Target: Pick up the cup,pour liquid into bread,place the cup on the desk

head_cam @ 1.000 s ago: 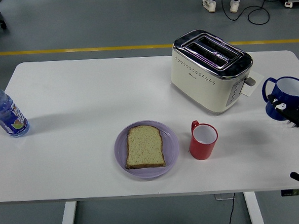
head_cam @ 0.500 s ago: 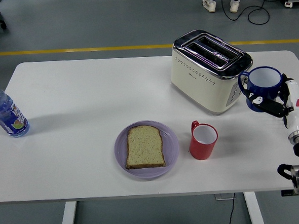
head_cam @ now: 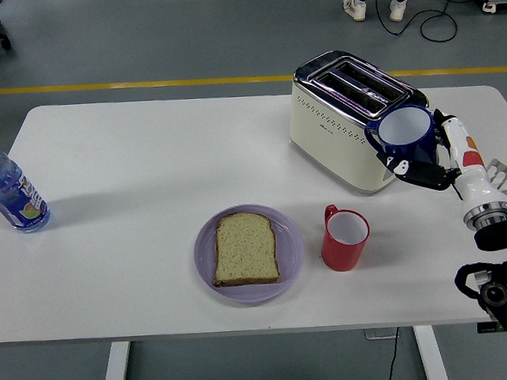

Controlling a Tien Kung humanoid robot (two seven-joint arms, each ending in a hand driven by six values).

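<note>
Blue cup [head_cam: 405, 134] now farther left beside toaster [head_cam: 352, 119], right hand [head_cam: 425, 173] gripping it

Single high head view, looking forward and down over the white table [head_cam: 130, 146], floor beyond, seemingly mid-range

A plate [head_cam: 290, 258] sits near the front middle of the surface [head_cam: 148, 162] with a slice of bread [head_cam: 246, 249] lying on it, and a mug [head_cam: 344, 239] stands just to its right. Behind the mug, toward the far right, stands a toaster [head_cam: 344, 124], and way over at the left edge a bottle [head_cam: 8, 189] stands alone. The right hand [head_cam: 424, 169] holds a second cup [head_cam: 404, 135] up off the surface, right in front of the toaster's right end and behind and to the right of the mug.
</note>
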